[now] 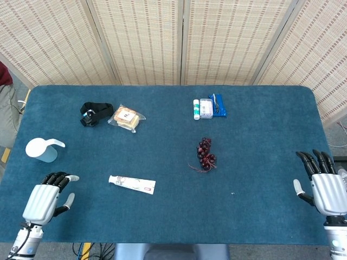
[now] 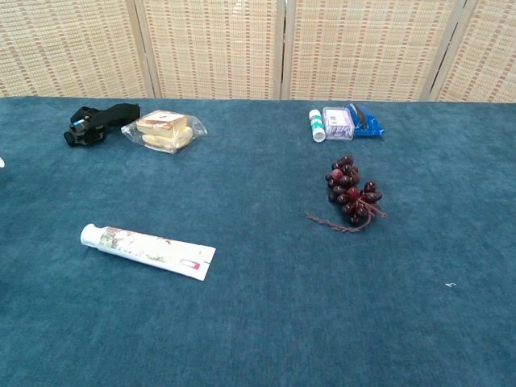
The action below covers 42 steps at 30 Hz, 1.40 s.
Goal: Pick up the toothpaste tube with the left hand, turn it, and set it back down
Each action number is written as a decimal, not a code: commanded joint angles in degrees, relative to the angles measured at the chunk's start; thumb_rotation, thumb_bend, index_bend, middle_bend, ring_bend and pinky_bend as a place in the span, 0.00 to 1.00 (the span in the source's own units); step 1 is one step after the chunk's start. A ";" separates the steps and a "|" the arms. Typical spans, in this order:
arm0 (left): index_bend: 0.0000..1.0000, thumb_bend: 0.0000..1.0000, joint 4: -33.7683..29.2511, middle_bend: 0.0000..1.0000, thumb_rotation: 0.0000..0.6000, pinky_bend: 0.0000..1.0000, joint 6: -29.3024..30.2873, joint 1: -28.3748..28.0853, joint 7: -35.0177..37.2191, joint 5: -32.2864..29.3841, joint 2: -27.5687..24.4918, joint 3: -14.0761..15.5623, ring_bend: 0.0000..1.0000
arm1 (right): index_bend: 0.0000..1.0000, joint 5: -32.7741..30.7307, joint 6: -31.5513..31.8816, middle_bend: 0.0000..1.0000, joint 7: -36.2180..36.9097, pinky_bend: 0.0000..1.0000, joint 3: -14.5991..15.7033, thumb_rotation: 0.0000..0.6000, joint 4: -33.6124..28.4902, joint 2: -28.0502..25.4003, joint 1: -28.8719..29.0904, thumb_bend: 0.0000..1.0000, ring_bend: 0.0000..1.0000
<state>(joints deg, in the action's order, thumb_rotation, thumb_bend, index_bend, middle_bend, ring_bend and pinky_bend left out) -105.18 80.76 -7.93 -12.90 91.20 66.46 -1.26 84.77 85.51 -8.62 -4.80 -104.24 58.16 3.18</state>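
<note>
Overhead, a blue counter (image 1: 260, 162) fills the view. Both robot hands move above its near corners: left hand (image 1: 46, 197) and right hand (image 1: 324, 187), fingers apart, holding nothing. The toothpaste tube (image 1: 132, 184) lies flat near the left hand, untouched; grasping, turning and replacing all remain.

A: Does any lettering read on the toothpaste tube (image 2: 147, 251)?
B: No; its printing is too small to make out.
A: And the wrapped snack pack (image 2: 164, 131)?
B: Its label is blurred as well.
</note>
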 commanded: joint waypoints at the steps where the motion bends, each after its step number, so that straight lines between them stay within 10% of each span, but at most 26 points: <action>1: 0.34 0.32 0.61 0.33 1.00 0.19 -4.80 -3.27 0.43 0.88 -1.83 0.26 0.23 | 0.15 -0.09 -0.12 0.19 -0.63 0.00 -0.35 1.00 -0.55 -0.41 0.34 0.35 0.00; 5: 0.35 0.25 1.79 0.33 0.98 0.19 -9.59 -6.08 -0.28 0.38 -1.83 0.45 0.23 | 0.15 -0.08 0.14 0.19 -1.29 0.00 -0.68 1.00 -1.24 -0.71 0.54 0.35 0.00; 13: 0.33 0.17 2.54 0.30 0.48 0.19 -18.46 -10.71 -2.91 -3.00 -0.70 1.07 0.23 | 0.15 0.22 1.21 0.19 -1.80 0.00 -0.39 1.00 -2.22 -1.33 -0.05 0.35 0.00; 22: 0.30 0.14 3.75 0.30 0.22 0.17 -24.44 -13.96 -8.83 -8.58 3.08 1.50 0.21 | 0.15 0.26 2.34 0.19 -1.91 0.00 0.17 1.00 -2.55 -1.47 -1.06 0.35 0.00; 42: 0.24 0.14 8.97 0.26 0.17 0.16 -28.11 -18.42 -12.26 -16.55 11.09 0.63 0.15 | 0.15 0.19 3.35 0.19 -1.42 0.00 0.61 1.00 -2.00 -1.36 -2.14 0.35 0.00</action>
<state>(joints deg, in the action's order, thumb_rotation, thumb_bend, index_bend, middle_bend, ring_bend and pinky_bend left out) -96.41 52.48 -26.18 -25.36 74.80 77.34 -0.42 84.96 88.87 -10.03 -4.20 -106.25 56.81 1.05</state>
